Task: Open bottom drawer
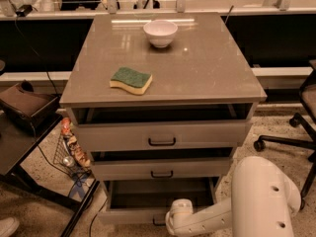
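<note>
So the grey-beige bottom drawer with the slim front panel (129,215) sits at the lower centre of the frame. It's already out a good way: you can look straight down into its shallow grey tray, and its front stands further forward than the mid-sized drawer front (123,171) above it. The robot's white two-finger gripper (170,220) is down at the bottom edge, right at the small black bar handle (158,223), with the fat white arm (261,196) coming in from the lower right. Whether it's actually got hold of that handle or is loose on it, I honestly can't tell; the wrist covers that bit.

If I were doing this step, I'd pull straight back along the drawer's slides, toward the bottom of the frame, slow and level. The arm reaches in at an angle, so any sideways drag could rack the drawer. Keep the grip centred on the handle.

The round white bowl (160,32) and the green-and-yellow sponge (131,80) on the grey cabinet surface (207,68) shouldn't be bothered if the pull stays smooth.
</note>
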{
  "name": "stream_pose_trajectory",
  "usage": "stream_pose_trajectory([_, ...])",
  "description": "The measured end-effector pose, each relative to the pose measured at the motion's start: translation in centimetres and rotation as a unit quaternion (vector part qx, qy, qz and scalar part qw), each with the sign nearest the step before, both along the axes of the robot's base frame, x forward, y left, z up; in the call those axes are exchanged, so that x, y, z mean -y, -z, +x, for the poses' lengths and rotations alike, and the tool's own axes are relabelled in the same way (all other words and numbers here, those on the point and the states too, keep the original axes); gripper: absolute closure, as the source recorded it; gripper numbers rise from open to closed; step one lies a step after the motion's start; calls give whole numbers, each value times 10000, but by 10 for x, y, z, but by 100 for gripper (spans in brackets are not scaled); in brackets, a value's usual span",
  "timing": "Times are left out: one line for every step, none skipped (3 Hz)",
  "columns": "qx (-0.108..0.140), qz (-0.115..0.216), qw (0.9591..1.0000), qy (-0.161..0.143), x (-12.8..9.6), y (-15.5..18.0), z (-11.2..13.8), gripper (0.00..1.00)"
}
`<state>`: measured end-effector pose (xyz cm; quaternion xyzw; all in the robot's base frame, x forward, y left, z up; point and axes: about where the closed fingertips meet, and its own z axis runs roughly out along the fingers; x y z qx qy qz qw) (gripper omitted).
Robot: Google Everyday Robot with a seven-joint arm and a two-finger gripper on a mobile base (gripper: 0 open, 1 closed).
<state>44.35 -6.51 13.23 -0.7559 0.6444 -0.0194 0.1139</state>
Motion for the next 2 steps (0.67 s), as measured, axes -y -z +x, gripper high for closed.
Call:
stream_pose_trajectory([1,0,10000,0,0,2,0,100])
stream_pose_trajectory([41,-50,10000,5,0,-4,-1,100])
